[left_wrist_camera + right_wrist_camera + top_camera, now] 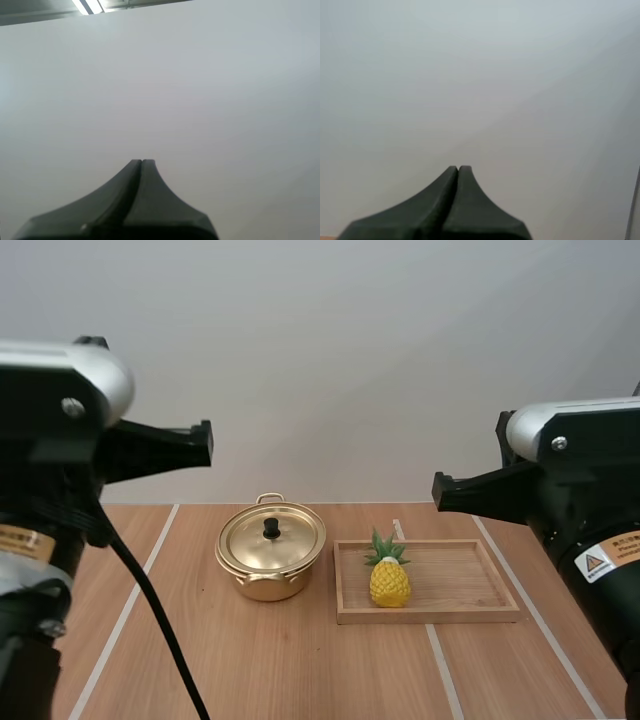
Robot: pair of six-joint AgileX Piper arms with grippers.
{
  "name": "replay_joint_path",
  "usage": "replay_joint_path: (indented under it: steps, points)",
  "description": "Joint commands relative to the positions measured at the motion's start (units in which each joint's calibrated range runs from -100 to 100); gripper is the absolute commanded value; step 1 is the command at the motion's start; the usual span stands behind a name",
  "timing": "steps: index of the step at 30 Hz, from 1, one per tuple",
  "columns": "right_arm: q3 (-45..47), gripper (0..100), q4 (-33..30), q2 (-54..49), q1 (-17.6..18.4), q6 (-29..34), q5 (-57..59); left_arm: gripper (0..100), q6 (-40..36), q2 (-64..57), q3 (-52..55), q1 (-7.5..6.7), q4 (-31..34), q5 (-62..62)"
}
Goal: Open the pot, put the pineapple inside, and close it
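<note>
Gold metal catches your eye first in the high view: the pot (270, 560) stands on the wooden table (300, 670), well below your left gripper (205, 443) and off toward its inner side. The lid (272, 540) is seated on it, with a black knob (271, 528) upright at the lid's middle. The pineapple (388, 578), yellow with a green crown, stands upright well below your right gripper (440, 490), again toward its inner side, at the end of a wooden tray (470, 585) nearest the pot. Pot and tray sit just beside each other, both in the stretch between your two tools. Both grippers hang high over the table, tips pointing forward toward the wall, well apart from each other and from every object. From this camera you see each tool from behind, and you cannot read any gap between its fingers (155, 200) there. The wrist views settle that. Along the left arm you look down two black fingers lying flat against each other, a thin seam between them, pinching nothing. Along the right arm you get the same: the pair is pressed together into one wedge with nothing between the tips. So the high view gives you the layout under the tools, and the wrist views give you the closed fingers.
</note>
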Motion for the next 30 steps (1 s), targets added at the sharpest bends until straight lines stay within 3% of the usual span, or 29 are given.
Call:
replay_joint_path:
  steps: [1, 7, 12, 21, 30]
  points:
    - [-3.1, 0, -0.9, -0.1, -0.1, 0.0, -0.5, 0, 0.2, 3.2, -5.9, -0.10, -0.8, 3.2]
    - [-13.2, 0, -0.9, 6.9, -0.1, 0.0, 7.7, 0, 0.3, 11.3, -17.7, -0.10, -0.8, 8.6]
    - [-24.5, 0, -0.9, 16.2, -0.1, 0.0, 16.6, 0, 0.4, 20.5, -27.8, -0.10, -0.8, 21.0]
    - [-42.0, 0, -1.4, 31.7, -0.5, 0.0, 21.0, 0, 12.5, 35.6, -43.8, -0.10, -11.0, 35.1]
    - [-50.7, 0, 1.3, 43.2, -3.2, 0.0, 32.7, 0, 14.5, 48.9, -58.6, -0.10, -13.0, 53.6]
